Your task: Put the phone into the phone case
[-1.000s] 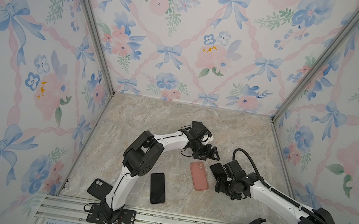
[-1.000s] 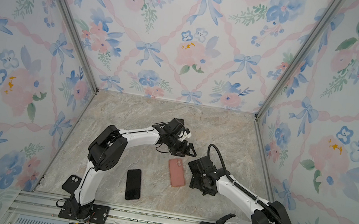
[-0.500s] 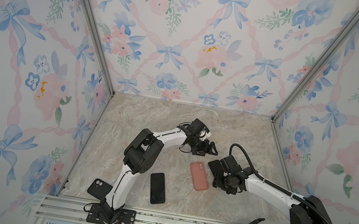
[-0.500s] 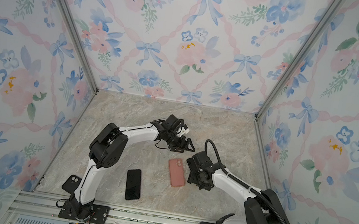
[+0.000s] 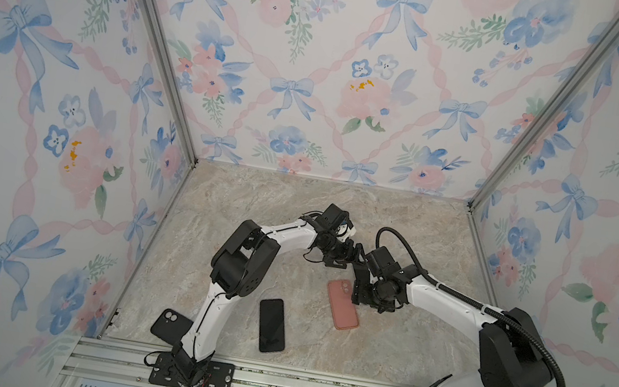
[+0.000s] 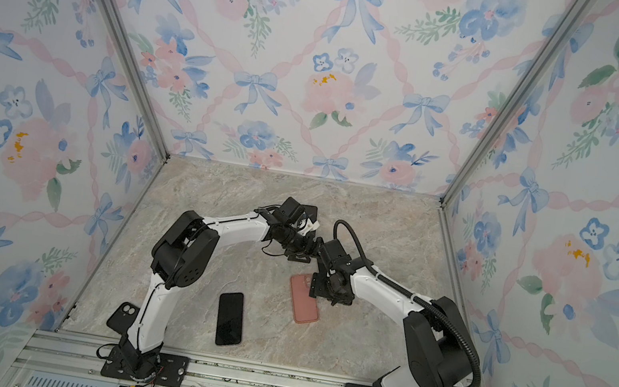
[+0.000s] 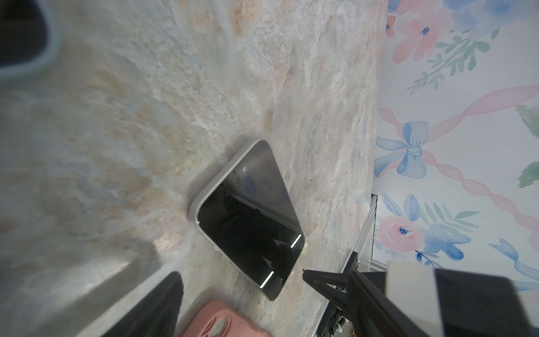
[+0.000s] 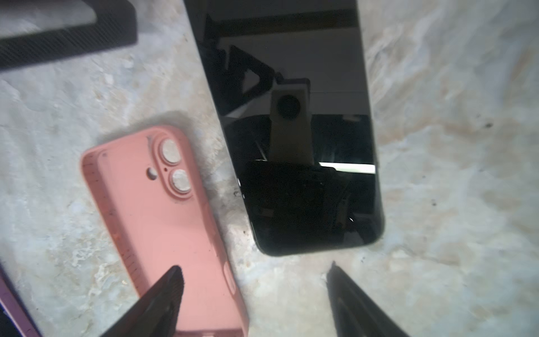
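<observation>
Phone (image 5: 271,325) lies flat, screen up, on tabletop (image 5: 393,342), left of pink case (image 5: 343,304). Glass is slick and stiff; pinch its long edges. Case looks soft, light. Left tool (image 5: 348,253) released, empty. Right tool (image 8: 253,294) released, hovering over case and a second phone.

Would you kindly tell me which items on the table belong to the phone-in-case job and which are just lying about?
For the job:
- black phone, screen up
- pink phone case, open side up

Lying about:
- black phone case beside the left arm's base
</observation>
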Robot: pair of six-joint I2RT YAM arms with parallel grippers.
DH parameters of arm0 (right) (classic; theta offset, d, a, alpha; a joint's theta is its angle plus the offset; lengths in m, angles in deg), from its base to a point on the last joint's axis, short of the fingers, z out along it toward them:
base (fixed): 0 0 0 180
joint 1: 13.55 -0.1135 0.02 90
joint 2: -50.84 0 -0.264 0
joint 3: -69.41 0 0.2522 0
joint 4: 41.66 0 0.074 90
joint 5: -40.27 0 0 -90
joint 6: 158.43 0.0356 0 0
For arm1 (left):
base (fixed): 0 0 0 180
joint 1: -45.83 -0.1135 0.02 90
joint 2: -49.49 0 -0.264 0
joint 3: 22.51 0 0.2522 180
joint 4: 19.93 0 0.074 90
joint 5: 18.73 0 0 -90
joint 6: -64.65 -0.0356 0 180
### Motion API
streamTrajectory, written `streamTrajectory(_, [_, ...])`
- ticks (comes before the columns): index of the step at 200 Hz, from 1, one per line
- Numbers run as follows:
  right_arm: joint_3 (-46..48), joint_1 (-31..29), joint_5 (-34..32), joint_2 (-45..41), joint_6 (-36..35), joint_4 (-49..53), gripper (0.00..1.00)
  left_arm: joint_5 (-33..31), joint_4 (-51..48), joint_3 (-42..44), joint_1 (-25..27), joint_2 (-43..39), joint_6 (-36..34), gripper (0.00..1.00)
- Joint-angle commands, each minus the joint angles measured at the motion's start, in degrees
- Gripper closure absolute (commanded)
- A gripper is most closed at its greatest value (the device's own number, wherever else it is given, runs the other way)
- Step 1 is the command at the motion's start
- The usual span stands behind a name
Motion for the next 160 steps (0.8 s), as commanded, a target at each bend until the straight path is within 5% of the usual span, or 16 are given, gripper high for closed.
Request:
streamTrajectory(1, [-2.51, 1.13, -6.65, -1.48, -10.03, 9.95, 0.09, 0.99, -0.34, 2.11, -0.67, -2.29, -0.34, 0.11])
streamTrajectory(48, [-3.03, 7.43, -3.25, -0.15, -13.55, 6.28, 0.04, 0.95, -0.21, 2.99, -2.16, -2.06, -0.13, 0.11])
streamTrajectory(160, [-3.35, 7.12, 1.82, 7.77, -14.70, 0.36, 0.05, 1.91, -0.30, 0.92, -2.10, 1.50, 1.01, 0.14])
